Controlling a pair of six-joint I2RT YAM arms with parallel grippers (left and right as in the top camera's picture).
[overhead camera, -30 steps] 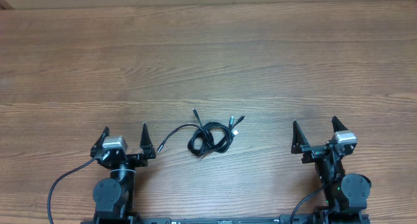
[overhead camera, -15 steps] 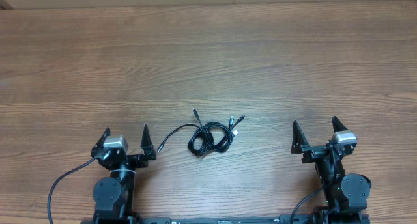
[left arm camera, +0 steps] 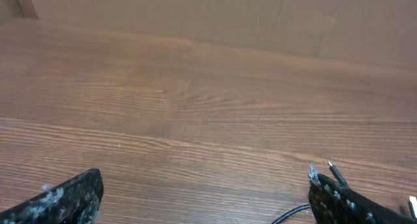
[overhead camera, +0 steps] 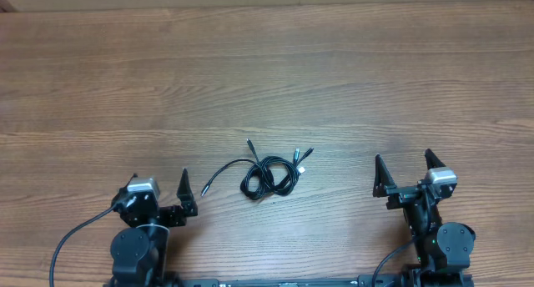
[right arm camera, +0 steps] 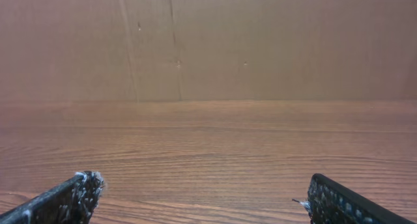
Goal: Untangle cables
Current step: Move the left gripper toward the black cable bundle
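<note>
Gaping empty, left hand [overhead camera: 158, 179] and right hand [overhead camera: 403, 160] flank the cables [overhead camera: 269, 177].

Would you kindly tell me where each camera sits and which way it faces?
Overhead: above the table, looking straight down on the cables; both arms show, left gripper and right gripper open.
Left wrist: on the left arm, facing forward low over the wood; its open fingers fill the bottom corners.
Right wrist: on the right arm, facing the brown back wall; fingers in the bottom corners.
Shared: overhead and left wrist both show a cable end.
</note>
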